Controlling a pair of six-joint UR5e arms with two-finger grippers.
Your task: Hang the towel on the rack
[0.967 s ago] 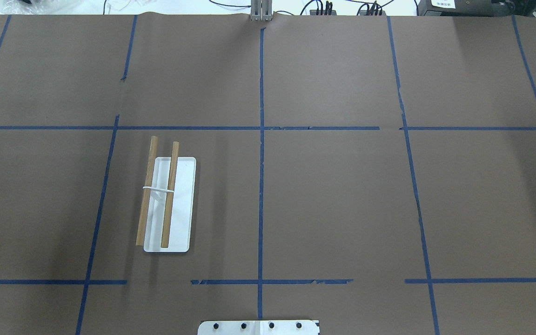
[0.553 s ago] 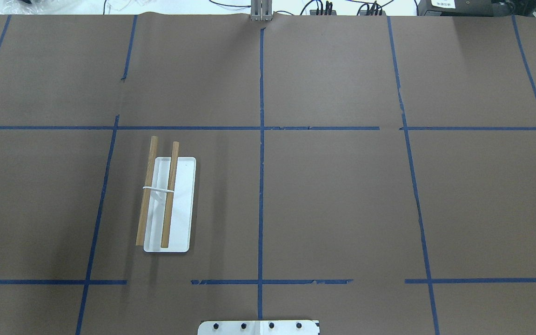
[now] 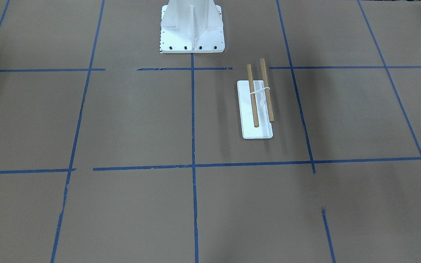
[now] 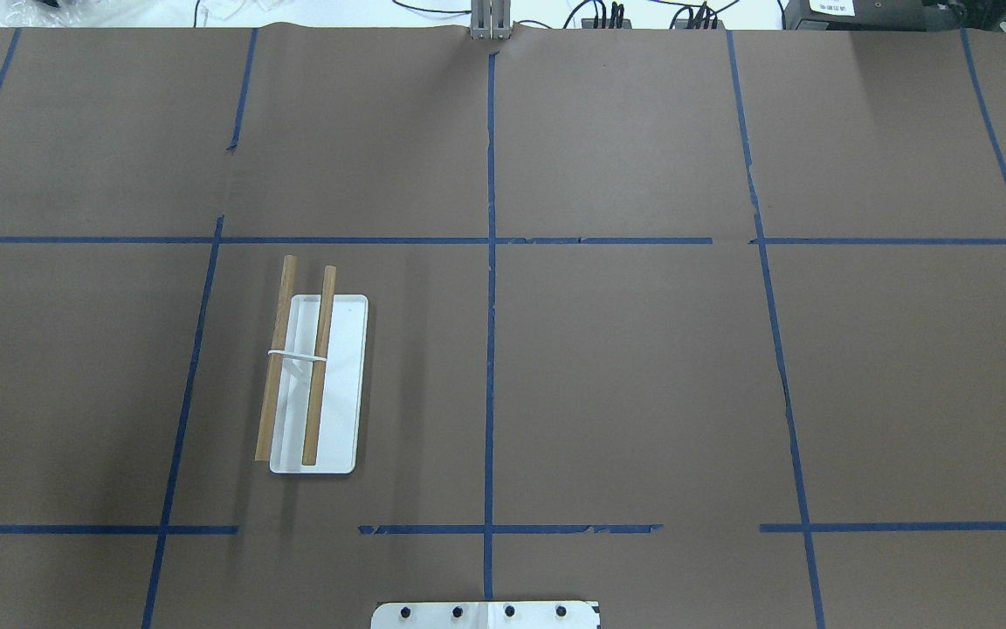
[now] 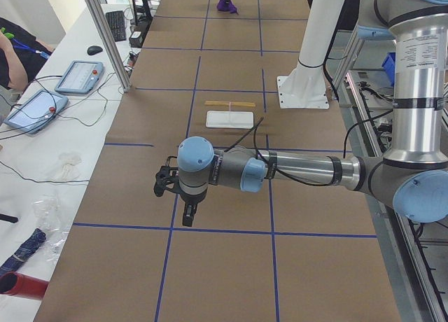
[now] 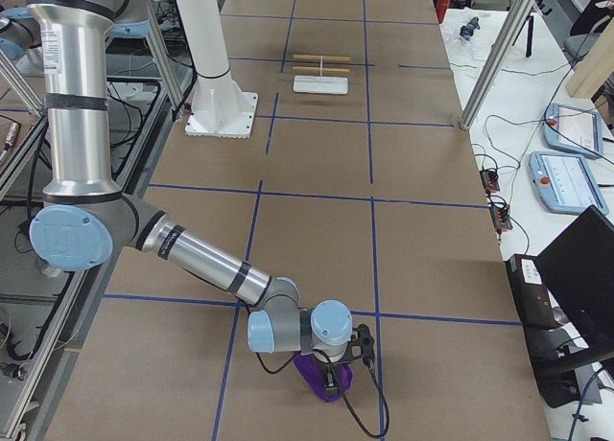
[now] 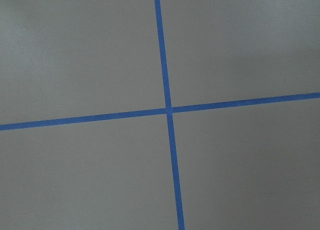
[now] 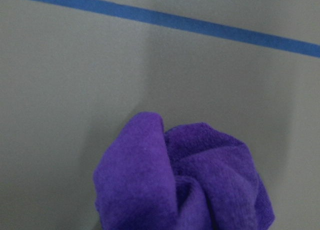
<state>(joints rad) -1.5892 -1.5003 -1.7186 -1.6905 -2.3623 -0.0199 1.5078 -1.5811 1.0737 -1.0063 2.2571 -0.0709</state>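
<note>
The rack (image 4: pixel 339 384), a white base with two wooden dowels, stands on the table's left half; it also shows in the front view (image 3: pixel 256 128) and both side views (image 5: pixel 229 119) (image 6: pixel 319 84). The purple towel (image 6: pixel 317 377) is bunched up under my right gripper (image 6: pixel 338 369) at the table's far right end, and fills the bottom of the right wrist view (image 8: pixel 185 190). My left gripper (image 5: pixel 186 213) hangs over the table's left end, far from the rack. I cannot tell whether either gripper is open or shut. Neither arm shows in the overhead or front view.
The large white bolted pedestal (image 3: pixel 192 25) stands at the robot's edge of the table (image 4: pixel 485 614). Blue tape lines grid the brown table cover. Tablets and cables lie on the side benches (image 5: pixel 77 77) (image 6: pixel 566 173). A metal post (image 5: pixel 105 35) stands by the table edge.
</note>
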